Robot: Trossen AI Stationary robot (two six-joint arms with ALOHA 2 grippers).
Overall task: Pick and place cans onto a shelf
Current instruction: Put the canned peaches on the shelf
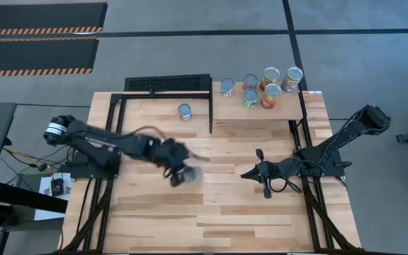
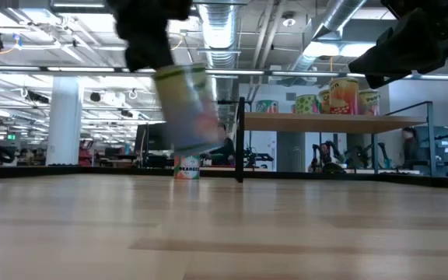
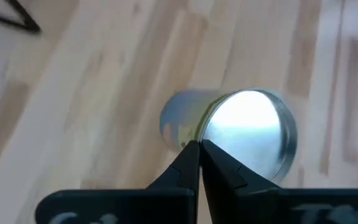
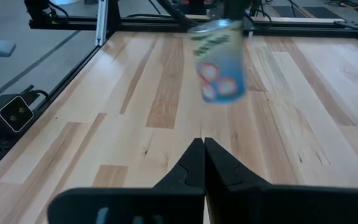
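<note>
Left arm: the left gripper [image 3: 199, 144] reaches out over the middle of the worktop [image 1: 225, 219]. Its jaws are drawn almost together, pinching the held can [image 2: 189, 109] at its rim. The can hangs tilted, clear of the wood, and judged from this it is in transit across the worktop.

Centre: a lone can [image 1: 185, 111] stands upright on the worktop at the far side, just left of the shelf's [image 1: 225, 106] dark post. It is probably next to be picked.

Right of centre: six shelved cans [image 1: 270, 95] stand upright and close together on the raised board, leaving bare wood at its near left for another.

Right arm: the right gripper [image 4: 199, 142] waits well above the worktop, jaws pressed together on nothing, pointing left at the carried can and well apart from it.
</note>
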